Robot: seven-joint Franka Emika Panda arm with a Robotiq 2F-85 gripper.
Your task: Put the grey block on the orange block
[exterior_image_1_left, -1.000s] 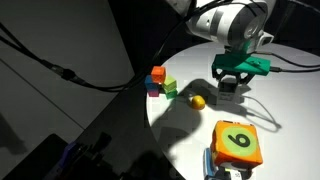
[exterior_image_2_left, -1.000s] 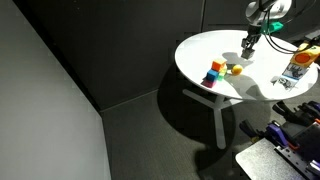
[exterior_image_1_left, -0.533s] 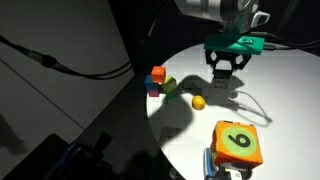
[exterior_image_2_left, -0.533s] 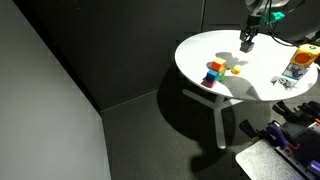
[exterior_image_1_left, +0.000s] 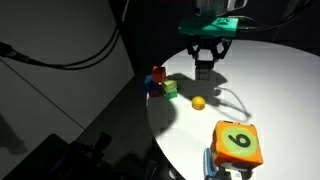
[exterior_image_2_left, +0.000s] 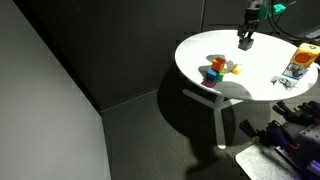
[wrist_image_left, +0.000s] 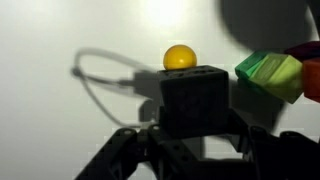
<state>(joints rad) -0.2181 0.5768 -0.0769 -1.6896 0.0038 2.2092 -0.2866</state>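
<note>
Gripper (exterior_image_1_left: 206, 67): clamped on the grey block (wrist_image_left: 194, 95), now higher above the white table (exterior_image_1_left: 285, 95) and nearer the orange block (exterior_image_1_left: 158, 73) than a second ago.
Grey block: airborne, apart from the orange block.
Orange block: unmoved, beside green cube (exterior_image_1_left: 170, 87).

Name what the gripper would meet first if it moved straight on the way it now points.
The gripper points down: its grey block would likely land on bare white table, near the yellow ball; depth unclear.

Grey block (wrist_image_left: 195, 95) aloft, apart from orange block (exterior_image_1_left: 158, 73)
</note>
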